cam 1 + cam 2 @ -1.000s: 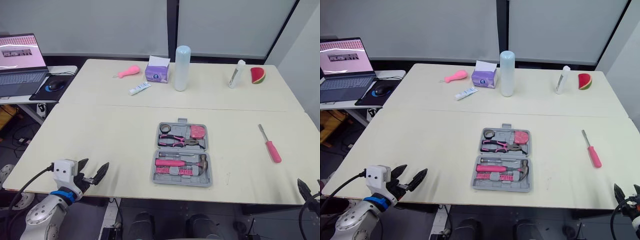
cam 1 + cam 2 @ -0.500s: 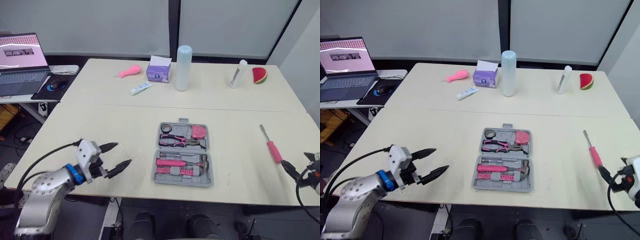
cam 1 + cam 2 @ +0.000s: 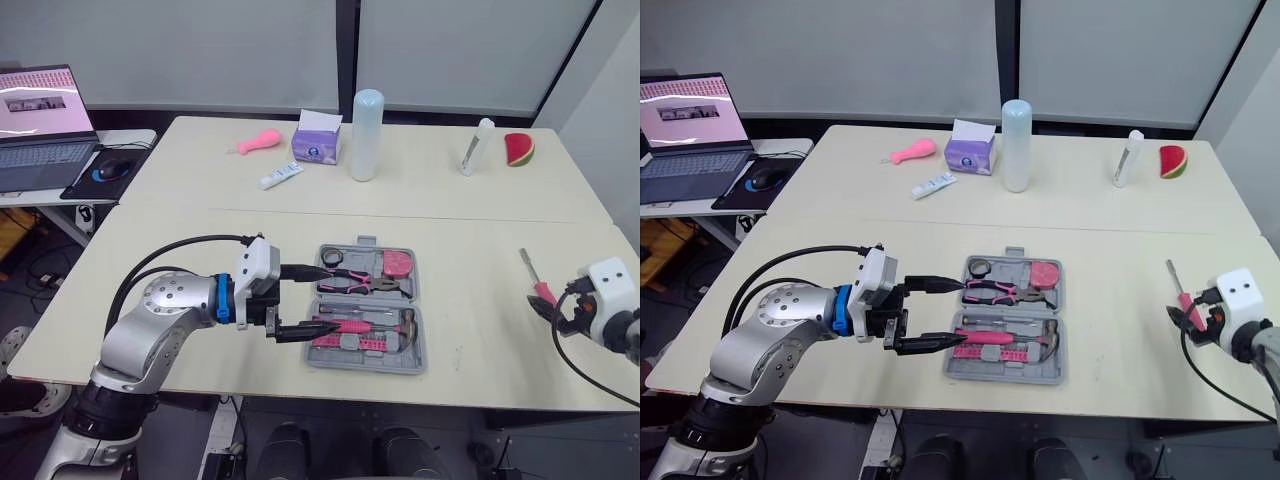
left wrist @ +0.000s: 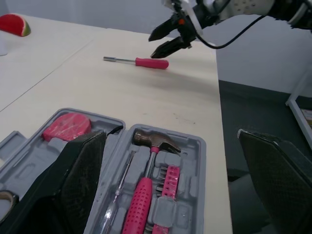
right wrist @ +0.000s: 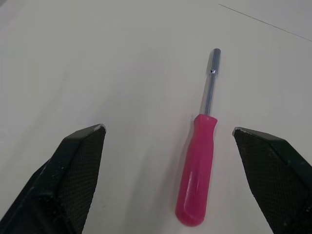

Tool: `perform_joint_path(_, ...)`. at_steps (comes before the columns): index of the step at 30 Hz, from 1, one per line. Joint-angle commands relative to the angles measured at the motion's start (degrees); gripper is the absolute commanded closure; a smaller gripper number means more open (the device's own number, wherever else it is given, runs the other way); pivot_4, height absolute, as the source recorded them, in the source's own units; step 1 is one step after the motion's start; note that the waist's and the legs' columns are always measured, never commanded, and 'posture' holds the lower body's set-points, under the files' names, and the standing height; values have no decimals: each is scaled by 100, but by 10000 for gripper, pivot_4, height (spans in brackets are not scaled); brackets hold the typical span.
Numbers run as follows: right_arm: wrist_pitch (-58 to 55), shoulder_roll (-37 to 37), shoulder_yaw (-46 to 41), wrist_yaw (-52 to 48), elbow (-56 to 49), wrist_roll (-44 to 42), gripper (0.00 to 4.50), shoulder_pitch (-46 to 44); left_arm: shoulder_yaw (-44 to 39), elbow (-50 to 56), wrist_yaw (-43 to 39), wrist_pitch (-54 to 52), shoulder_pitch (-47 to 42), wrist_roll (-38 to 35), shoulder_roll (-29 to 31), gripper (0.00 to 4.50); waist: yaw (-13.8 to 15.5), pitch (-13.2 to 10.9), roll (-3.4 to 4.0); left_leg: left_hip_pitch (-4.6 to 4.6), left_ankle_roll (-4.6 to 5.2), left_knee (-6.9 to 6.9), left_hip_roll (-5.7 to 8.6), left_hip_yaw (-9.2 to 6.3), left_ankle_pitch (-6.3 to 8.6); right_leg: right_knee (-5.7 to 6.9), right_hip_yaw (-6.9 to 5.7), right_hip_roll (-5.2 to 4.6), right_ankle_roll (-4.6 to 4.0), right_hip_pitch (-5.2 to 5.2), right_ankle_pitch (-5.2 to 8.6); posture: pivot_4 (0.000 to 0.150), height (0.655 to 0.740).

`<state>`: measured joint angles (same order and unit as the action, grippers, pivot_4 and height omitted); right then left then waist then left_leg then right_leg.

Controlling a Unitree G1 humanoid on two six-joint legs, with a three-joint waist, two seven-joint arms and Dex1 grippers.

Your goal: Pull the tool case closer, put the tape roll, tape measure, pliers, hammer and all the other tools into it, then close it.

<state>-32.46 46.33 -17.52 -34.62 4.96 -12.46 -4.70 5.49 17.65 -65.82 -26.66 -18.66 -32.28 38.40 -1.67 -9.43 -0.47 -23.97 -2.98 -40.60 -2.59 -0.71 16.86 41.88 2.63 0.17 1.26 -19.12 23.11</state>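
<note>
The grey plastic tool case [image 3: 380,362] lies open near the middle of the bench's [image 3: 200,250] front edge, its 2 halves flat side by side. The far half holds the black tape roll [image 3: 331,258], the pink-handled pliers [image 3: 355,283] and the pink tape measure [image 3: 398,263]. The near half holds the pink-handled hammer [image 3: 350,325] and a row of pink bits. Each tool sits in its own moulded recess, so it should stay put when the halves fold together.

1 tool is left out: the pink-handled screwdriver [image 5: 197,165], lying near the bench's right edge and well apart from the case, with its shaft pointing toward the far edge.

The left gripper [image 3: 318,300] reaches in from the case's left side with its 2 fingers spread wide, 1 over each half. That pose suits steadying or dragging the case, though I cannot tell whether they touch it.

The right gripper [image 5: 168,130] hangs over the screwdriver, also spread wide and holding nothing. The handle lies between its fingers and nearer 1 of them. Straddling the handle crosswise looks deliberate, because closing there would catch the thick part, not the thin shaft.

By my reading, the screwdriver pick-up comes next, and closing the case waits on it.
</note>
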Motion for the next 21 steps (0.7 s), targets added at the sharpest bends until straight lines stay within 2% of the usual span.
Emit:
perform_joint_path(1,216,57,109,169,483,263,518,-209,36,116,-21,-39,-150,-103,-86,0,3,0,0,-1,0,0,0,1,0,-2,0,0,0,-1,0,1500,6921)
perform_joint_path(10,879,-139,204,586,1736,551,518,-816,177,277,140,-224,-290,-138,-317,0,3,0,1,-8,-5,-8,-1,1,-3,-2,-2,-4,0,-2,0,1500,6921)
perform_joint_path(21,1264,-350,339,335,3189,513,518,-1746,230,265,153,-390,-519,-182,-428,0,-5,-1,0,-9,-10,-11,-2,7,-5,-2,0,-3,0,-2,0,1500,6921)
